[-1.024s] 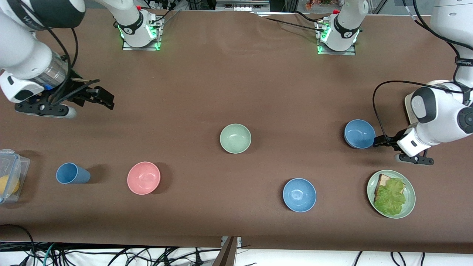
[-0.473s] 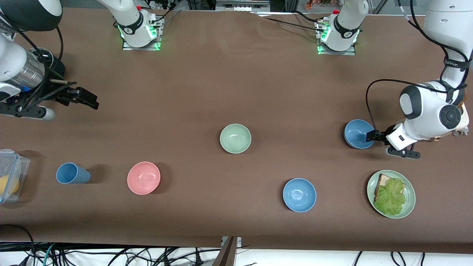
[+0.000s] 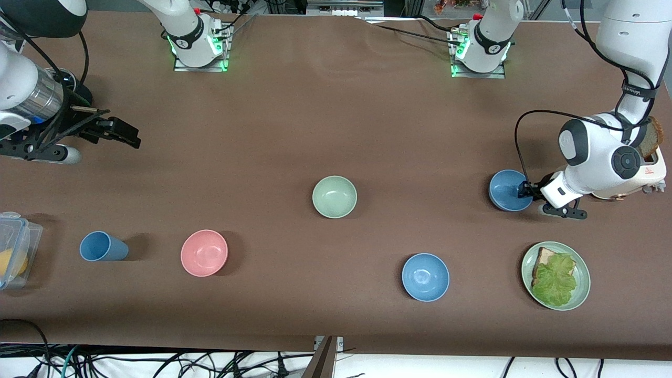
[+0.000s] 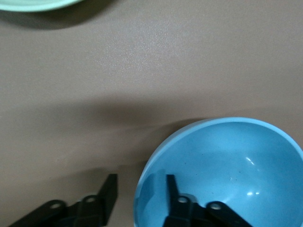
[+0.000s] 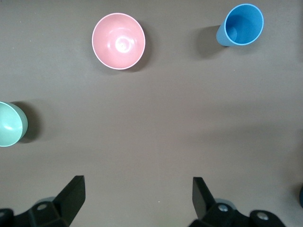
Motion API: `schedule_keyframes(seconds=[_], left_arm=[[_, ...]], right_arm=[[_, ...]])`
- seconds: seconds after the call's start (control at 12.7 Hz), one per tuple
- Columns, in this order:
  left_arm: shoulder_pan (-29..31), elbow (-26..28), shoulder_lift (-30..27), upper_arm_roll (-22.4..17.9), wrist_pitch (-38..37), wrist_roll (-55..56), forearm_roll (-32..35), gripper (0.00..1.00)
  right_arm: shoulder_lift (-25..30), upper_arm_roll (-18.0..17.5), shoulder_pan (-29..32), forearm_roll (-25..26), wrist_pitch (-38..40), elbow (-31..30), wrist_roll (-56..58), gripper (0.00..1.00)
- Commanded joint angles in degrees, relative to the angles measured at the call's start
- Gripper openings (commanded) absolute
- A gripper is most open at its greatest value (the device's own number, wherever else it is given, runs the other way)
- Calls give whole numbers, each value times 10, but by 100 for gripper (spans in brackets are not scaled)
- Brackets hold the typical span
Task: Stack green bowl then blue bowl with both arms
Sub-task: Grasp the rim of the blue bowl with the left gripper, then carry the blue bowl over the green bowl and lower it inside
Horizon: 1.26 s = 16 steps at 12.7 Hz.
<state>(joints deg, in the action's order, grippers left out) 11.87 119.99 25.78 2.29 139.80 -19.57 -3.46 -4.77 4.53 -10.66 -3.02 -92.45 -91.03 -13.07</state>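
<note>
The pale green bowl [image 3: 334, 197] sits at the table's middle and shows in the right wrist view [image 5: 9, 124]. The dusky blue bowl [image 3: 508, 190] sits toward the left arm's end and shows in the left wrist view [image 4: 227, 165]. My left gripper [image 3: 523, 192] [image 4: 140, 191] is open and straddles the blue bowl's rim. One finger [image 4: 171, 189] is inside the bowl. The other finger [image 4: 110, 189] is outside it, and neither clamps the rim. My right gripper [image 3: 131, 137] [image 5: 136, 198] is open and empty, over bare table at the right arm's end.
A brighter blue bowl [image 3: 425, 276] and a green plate with bread and lettuce [image 3: 580, 294] lie nearer the front camera. A pink bowl [image 3: 204, 252] [image 5: 118, 41], a blue cup [image 3: 103, 246] [image 5: 242, 24] and a clear plastic box [image 3: 13, 247] lie toward the right arm's end.
My left gripper has moved in onto the blue bowl, so its fingers now straddle the rim. My right gripper pulled back toward the right arm's end, then held nearly still.
</note>
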Motion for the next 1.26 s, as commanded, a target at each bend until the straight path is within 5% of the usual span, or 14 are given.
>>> schedule_keyframes(seconds=[0.0,0.39,0.63,0.79,1.18], left_arm=[[3,-7,-11,3,-17,-2,5,0],[-30,-117,-21,8,-156,16,-96,0],[-137,-167,-21,8,-176,103,-97,0],[-225,-201,-7,8,-175,258,-95,0],[-385,-296,70,8,-169,453,-97,0]], right_arm=[[20,-5,11,10,9,-19,19,100],[16,0,11,31,2,-18,45,100],[13,4,12,30,14,-6,79,100],[13,4,7,37,15,-5,81,100],[-7,4,12,48,10,21,92,100]])
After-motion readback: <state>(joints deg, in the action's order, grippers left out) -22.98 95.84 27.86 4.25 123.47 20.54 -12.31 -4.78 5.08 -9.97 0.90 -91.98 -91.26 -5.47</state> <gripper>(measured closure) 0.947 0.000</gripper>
